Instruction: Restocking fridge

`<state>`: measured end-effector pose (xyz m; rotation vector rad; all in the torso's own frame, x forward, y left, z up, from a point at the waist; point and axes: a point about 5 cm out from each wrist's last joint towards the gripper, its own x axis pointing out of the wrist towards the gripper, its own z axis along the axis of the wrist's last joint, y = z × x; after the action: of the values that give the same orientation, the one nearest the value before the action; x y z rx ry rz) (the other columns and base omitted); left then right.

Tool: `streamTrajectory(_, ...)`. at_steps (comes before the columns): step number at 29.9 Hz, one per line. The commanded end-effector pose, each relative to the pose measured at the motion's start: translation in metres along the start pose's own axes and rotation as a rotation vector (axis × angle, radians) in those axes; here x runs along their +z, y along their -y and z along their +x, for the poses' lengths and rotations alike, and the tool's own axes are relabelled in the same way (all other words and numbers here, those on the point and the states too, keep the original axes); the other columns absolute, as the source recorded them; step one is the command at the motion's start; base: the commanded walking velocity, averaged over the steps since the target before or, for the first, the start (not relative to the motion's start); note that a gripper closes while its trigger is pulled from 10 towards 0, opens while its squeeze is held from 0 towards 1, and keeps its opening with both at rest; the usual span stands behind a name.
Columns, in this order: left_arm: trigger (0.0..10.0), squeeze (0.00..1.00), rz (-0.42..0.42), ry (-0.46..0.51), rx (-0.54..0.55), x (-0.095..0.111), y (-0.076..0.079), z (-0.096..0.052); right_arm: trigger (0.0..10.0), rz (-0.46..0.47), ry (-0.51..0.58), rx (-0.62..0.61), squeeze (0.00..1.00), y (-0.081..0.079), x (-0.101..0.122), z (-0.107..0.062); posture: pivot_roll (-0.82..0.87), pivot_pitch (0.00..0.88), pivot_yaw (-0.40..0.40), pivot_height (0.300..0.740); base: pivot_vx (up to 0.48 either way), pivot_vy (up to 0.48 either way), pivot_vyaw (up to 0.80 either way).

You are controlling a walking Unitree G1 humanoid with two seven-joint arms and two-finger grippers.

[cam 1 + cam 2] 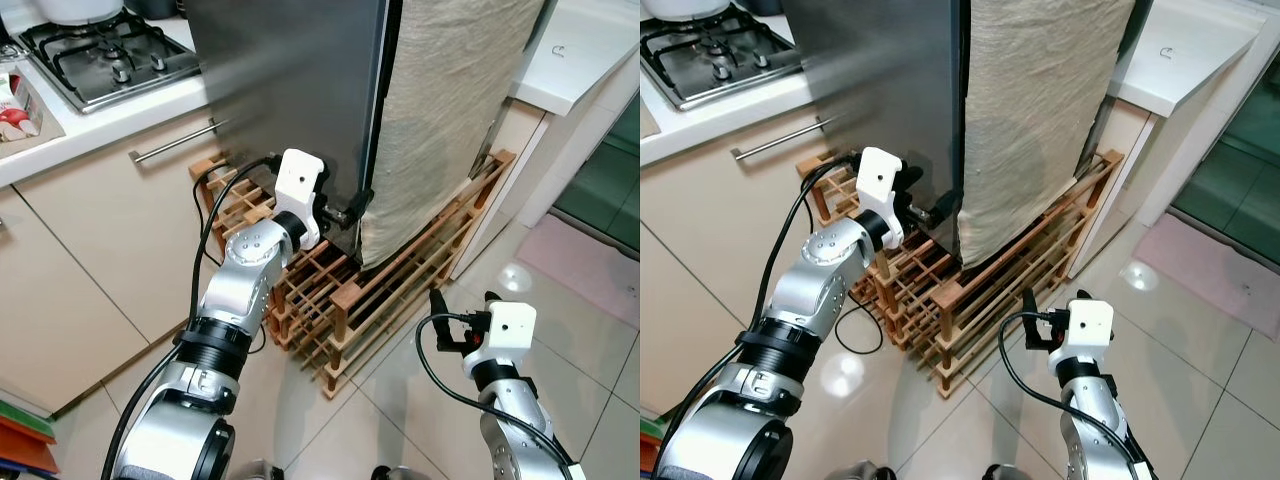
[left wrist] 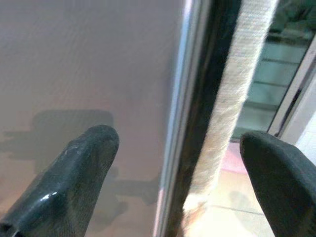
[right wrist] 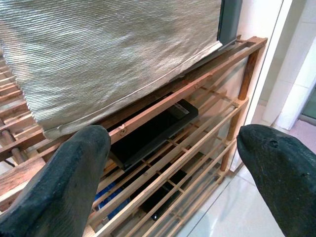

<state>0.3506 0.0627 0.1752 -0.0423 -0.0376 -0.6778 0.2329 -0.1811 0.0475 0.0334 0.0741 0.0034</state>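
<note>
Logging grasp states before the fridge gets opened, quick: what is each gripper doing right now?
Left gripper: open, empty, fingers astride the fridge front edge beside the cloth.
Right gripper: open, empty, low near the wooden rack.

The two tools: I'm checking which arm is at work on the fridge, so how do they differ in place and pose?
The left tool is raised to the fridge's lower corner, its fingers straddling the edge beside the beige cloth; the right tool hangs low over the tiled floor, touching nothing. The left points at the steel side; the right points toward the wooden rack. Both are open and hold nothing.
</note>
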Motion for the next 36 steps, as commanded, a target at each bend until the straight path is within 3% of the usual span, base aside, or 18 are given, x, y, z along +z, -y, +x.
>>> streamTrajectory(1, 10.0, 0.00, -0.001, 0.001, -0.045, 0.003, 0.009, -0.002, 10.0, 0.004, -0.013, -0.002, 0.00, 0.003, -0.001, 0.000, 0.00, 0.069, 0.014, 0.740, 0.000, 0.000, 0.00)
streamTrajectory(13, 10.0, 0.00, -0.028, -0.029, -0.096, 0.002, 0.021, -0.011, 10.0, -0.003, -0.027, -0.007, 0.00, 0.007, -0.004, 0.000, 0.01, 0.063, 0.013, 0.740, 0.000, 0.000, 0.00)
streamTrajectory(23, 10.0, 0.00, -0.027, -0.014, -0.095, 0.007, 0.029, -0.002, 10.0, 0.004, -0.018, 0.008, 0.00, 0.005, -0.004, 0.002, 0.00, 0.055, 0.012, 0.740, 0.000, 0.000, 0.00)
streamTrajectory(29, 10.0, 0.00, -0.036, -0.012, -0.112, 0.007, 0.035, 0.005, 10.0, 0.006, 0.023, 0.085, 0.00, -0.001, 0.007, 0.001, -0.01, 0.052, 0.013, 0.740, 0.000, 0.000, 0.00)
streamTrajectory(36, 10.0, 0.00, -0.037, -0.011, -0.124, 0.007, 0.040, 0.012, 10.0, -0.052, 0.056, 0.227, 0.00, -0.010, 0.016, -0.018, -0.03, 0.045, 0.012, 0.740, 0.000, 0.000, 0.00)
